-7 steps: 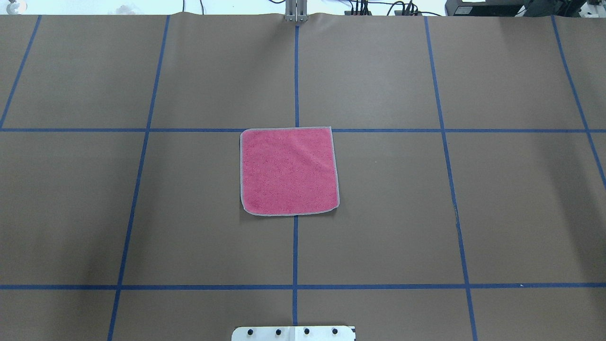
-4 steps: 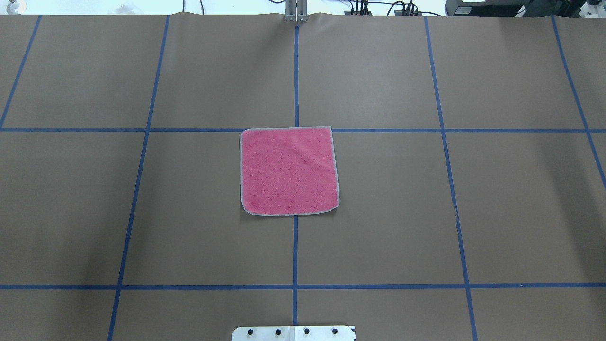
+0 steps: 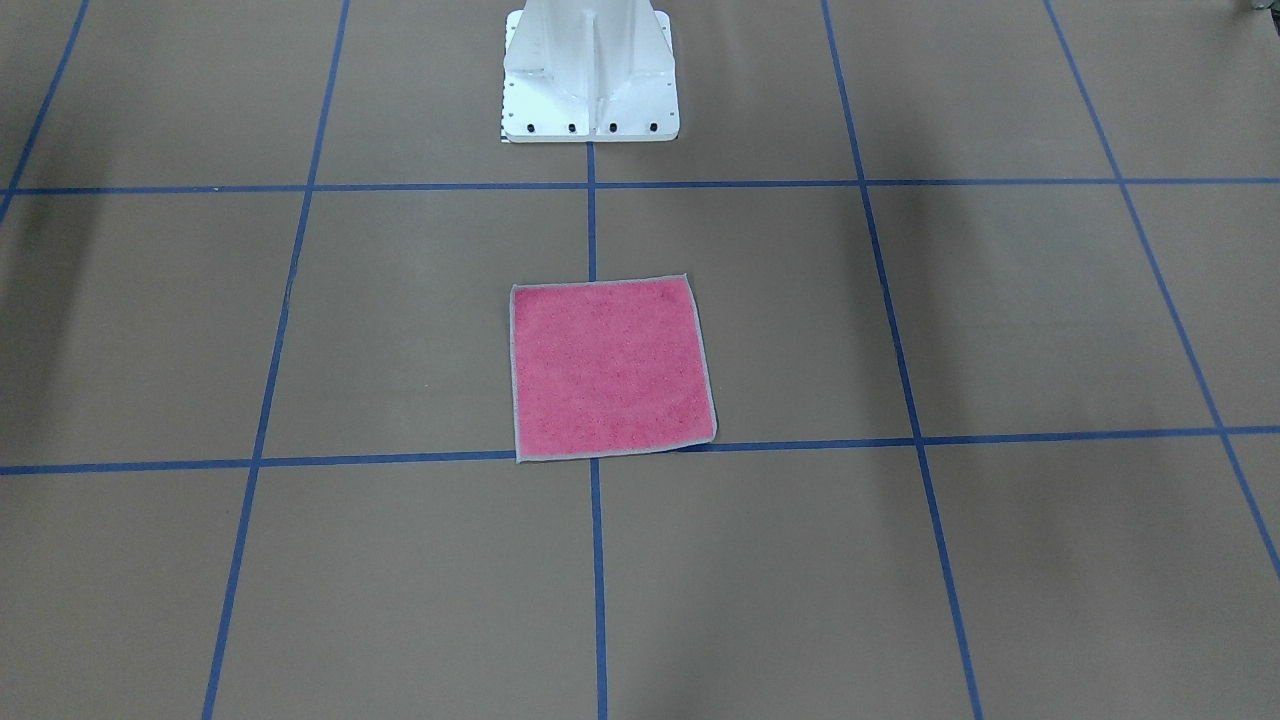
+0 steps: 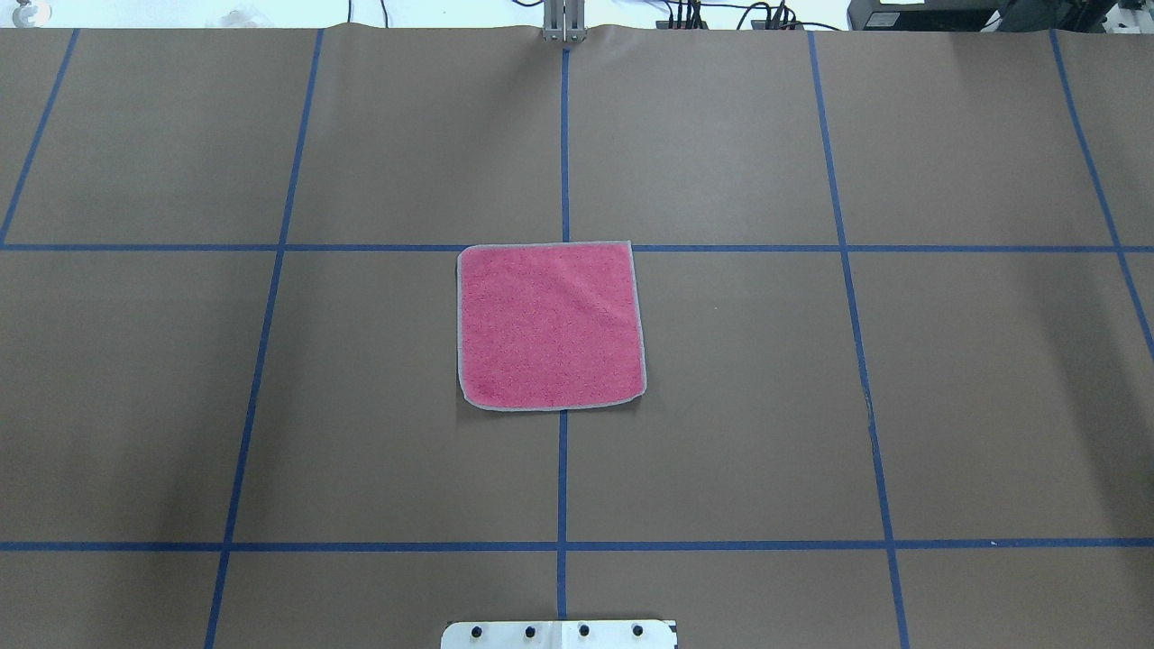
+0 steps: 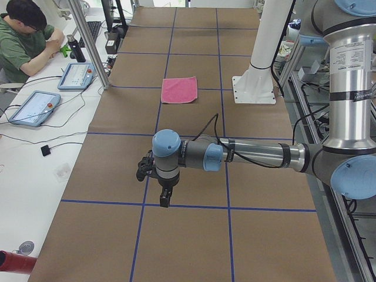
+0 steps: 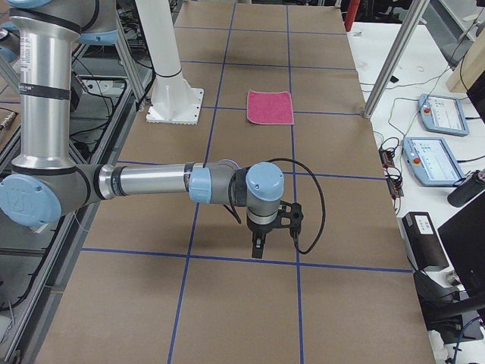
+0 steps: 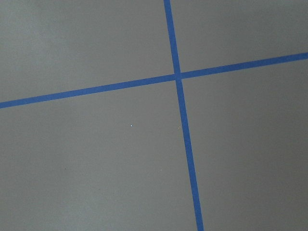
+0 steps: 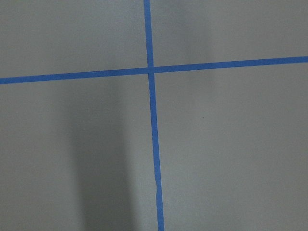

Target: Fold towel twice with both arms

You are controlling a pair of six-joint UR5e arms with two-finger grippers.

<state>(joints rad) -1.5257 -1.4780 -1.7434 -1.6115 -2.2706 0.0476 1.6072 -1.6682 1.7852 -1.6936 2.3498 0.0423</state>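
Nothing has moved in the past second: your pink square terry towel point(image 4: 550, 324) lies flat, unfolded, at the centre of the brown papered table point(image 4: 766, 406). It is well apart from the left gripper point(image 5: 166, 198) and the right gripper point(image 6: 258, 246), with neither nearer. Their opening cannot be told.

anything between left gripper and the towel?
Only bare brown paper crossed by blue tape lines lies between the left gripper and the towel, per the exterior left view.

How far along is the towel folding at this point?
Done: nothing; the small square pink terry towel lies flat, unfolded. In hand: nothing; the left end effector and right end effector hang over the brown table, far from it. Left: both folds.
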